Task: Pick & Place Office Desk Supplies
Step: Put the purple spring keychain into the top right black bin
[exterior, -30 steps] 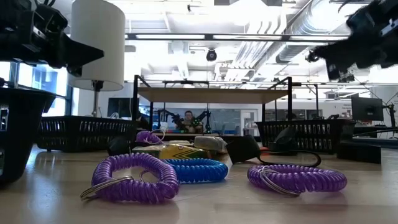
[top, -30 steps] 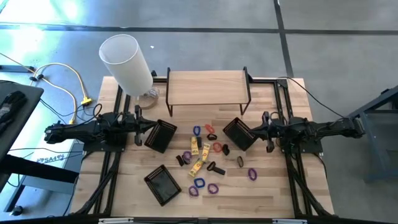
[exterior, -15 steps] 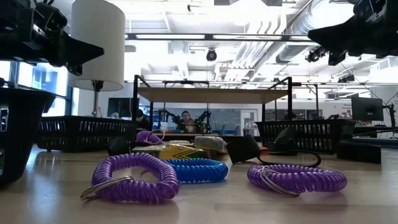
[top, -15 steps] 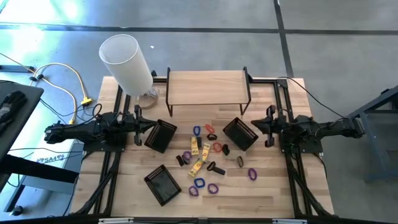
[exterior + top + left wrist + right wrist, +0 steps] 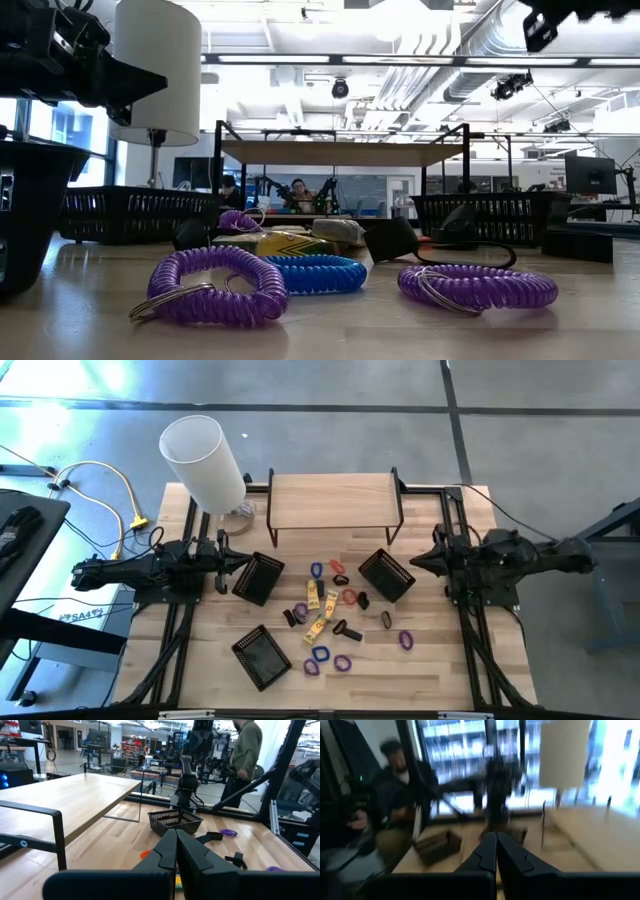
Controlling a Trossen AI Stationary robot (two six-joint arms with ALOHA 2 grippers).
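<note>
The right gripper (image 5: 416,561), fingers pressed together and carrying nothing, has pulled back from the black basket (image 5: 386,575) it was nosing a second ago and lifted, so nothing has been picked up yet. The left gripper (image 5: 247,560), shut and empty too, has stayed beside its own basket (image 5: 258,578).

The supplies lie loose mid-table: purple coil bands (image 5: 342,662), a blue one (image 5: 320,653), yellow packets (image 5: 316,628) and dark clips (image 5: 347,630), all outside the baskets.

From above you get that whole spread. The table-level view shows the coil detail of the nearest purple band (image 5: 213,285) and blue band (image 5: 315,273), while the left wrist view catches a person standing beyond the table.
</note>
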